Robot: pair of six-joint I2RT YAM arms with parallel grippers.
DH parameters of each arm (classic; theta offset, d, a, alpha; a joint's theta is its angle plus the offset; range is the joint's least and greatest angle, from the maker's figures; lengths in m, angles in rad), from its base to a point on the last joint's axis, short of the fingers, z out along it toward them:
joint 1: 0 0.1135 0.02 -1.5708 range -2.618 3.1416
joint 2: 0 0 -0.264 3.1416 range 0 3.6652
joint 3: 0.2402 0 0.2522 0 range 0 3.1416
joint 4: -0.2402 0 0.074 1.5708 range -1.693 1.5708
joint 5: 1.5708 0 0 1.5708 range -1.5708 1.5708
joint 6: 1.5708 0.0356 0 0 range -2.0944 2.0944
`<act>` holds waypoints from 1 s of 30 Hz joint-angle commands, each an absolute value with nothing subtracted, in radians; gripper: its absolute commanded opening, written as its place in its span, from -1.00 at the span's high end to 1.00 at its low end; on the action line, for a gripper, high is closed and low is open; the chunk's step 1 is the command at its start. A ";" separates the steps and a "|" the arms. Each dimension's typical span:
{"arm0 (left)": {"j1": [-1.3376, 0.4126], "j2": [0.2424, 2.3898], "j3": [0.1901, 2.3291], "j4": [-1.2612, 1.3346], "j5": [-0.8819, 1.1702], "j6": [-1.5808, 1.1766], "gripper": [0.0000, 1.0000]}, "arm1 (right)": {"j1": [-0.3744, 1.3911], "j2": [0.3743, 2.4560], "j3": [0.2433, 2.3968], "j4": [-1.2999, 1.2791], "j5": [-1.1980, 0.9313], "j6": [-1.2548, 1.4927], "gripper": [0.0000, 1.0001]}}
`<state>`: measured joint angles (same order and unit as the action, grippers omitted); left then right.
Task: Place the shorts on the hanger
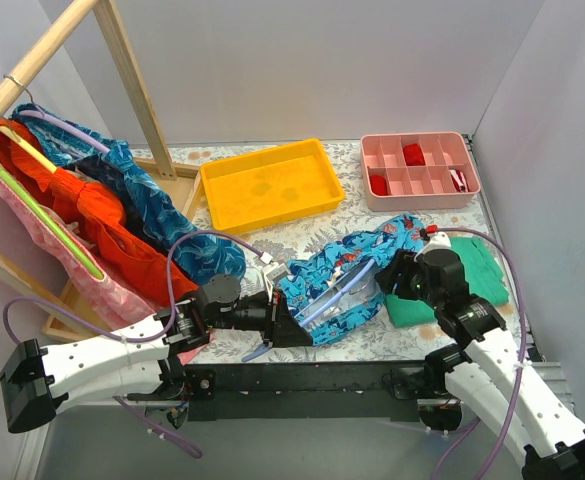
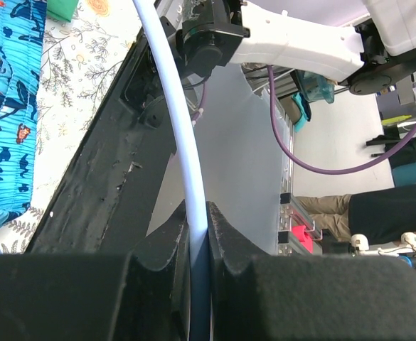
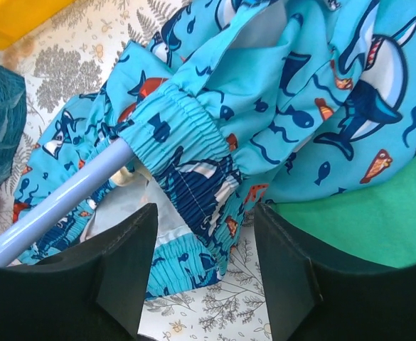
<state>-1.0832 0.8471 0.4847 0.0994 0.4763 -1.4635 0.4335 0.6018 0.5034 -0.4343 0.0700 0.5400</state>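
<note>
The shorts (image 1: 347, 280) lie crumpled on the floral table between the two arms. The light-blue hanger (image 1: 337, 290) runs through them, one arm poking out toward the left gripper. My left gripper (image 1: 290, 325) is shut on that hanger arm; in the left wrist view the pale bar (image 2: 183, 142) is pinched between the pads (image 2: 199, 227), with the shorts (image 2: 8, 121) at the far left. My right gripper (image 1: 397, 275) is open at the shorts' right end. In the right wrist view its jaws (image 3: 204, 263) straddle the elastic waistband (image 3: 193, 163), with the hanger (image 3: 58, 206) entering the fabric at left.
A folded green cloth (image 1: 482, 275) lies under the shorts' right end, and also shows in the right wrist view (image 3: 364, 220). A yellow tray (image 1: 270, 183) and a pink compartment box (image 1: 419, 170) stand at the back. A wooden rack (image 1: 132, 90) with hung garments, including a teal one (image 1: 162, 210), fills the left.
</note>
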 commanded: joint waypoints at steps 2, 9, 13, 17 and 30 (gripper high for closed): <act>-1.086 0.827 0.488 0.195 0.480 -1.453 1.00 | 0.471 0.603 0.460 -0.385 0.072 0.561 -0.26; -1.086 0.813 0.472 0.221 0.495 -1.454 1.00 | 0.472 0.682 0.594 -0.437 0.193 0.551 0.93; -1.088 0.812 0.451 0.296 0.522 -1.457 1.00 | 0.497 0.802 0.791 -0.505 0.206 0.522 0.97; -1.088 0.816 0.436 0.411 0.500 -1.444 1.00 | 0.590 0.860 0.939 -0.543 0.247 0.534 0.97; -1.088 0.905 0.408 0.851 0.387 -1.408 1.00 | 0.802 0.965 1.223 -0.664 0.336 0.534 0.97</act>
<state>-1.0832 0.8787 0.3992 0.5945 0.4232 -1.4612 0.7704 0.9813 1.1656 -0.6514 0.3817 0.5411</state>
